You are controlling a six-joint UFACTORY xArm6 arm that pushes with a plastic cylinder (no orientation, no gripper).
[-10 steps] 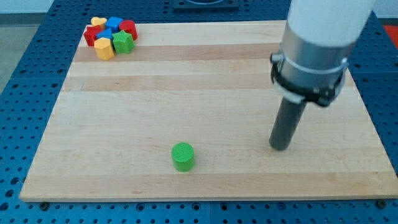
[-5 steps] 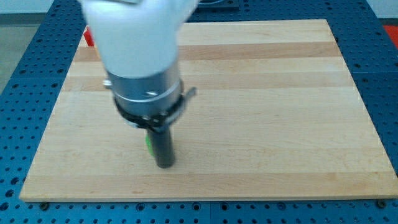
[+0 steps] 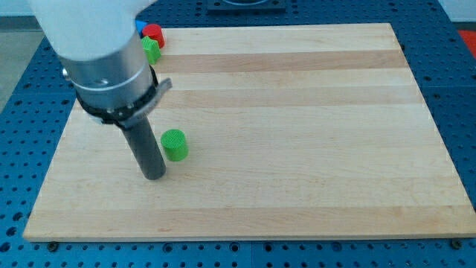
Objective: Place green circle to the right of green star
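The green circle block (image 3: 175, 144) sits on the wooden board (image 3: 297, 134), left of centre. My tip (image 3: 154, 176) rests on the board just below and to the left of it, close to it but not clearly touching. The green star (image 3: 151, 50) shows partly at the board's top left, in a cluster of blocks that my arm mostly hides. The circle lies far below the star and slightly to its right.
A red block (image 3: 154, 33) and a blue block (image 3: 140, 27) peek out beside the green star at the top left. The arm's wide white and grey body (image 3: 104, 52) covers the rest of that cluster. A blue perforated table surrounds the board.
My tip swept from the board's right side across to the left. The green circle moved up and to the left from its spot near the bottom edge.
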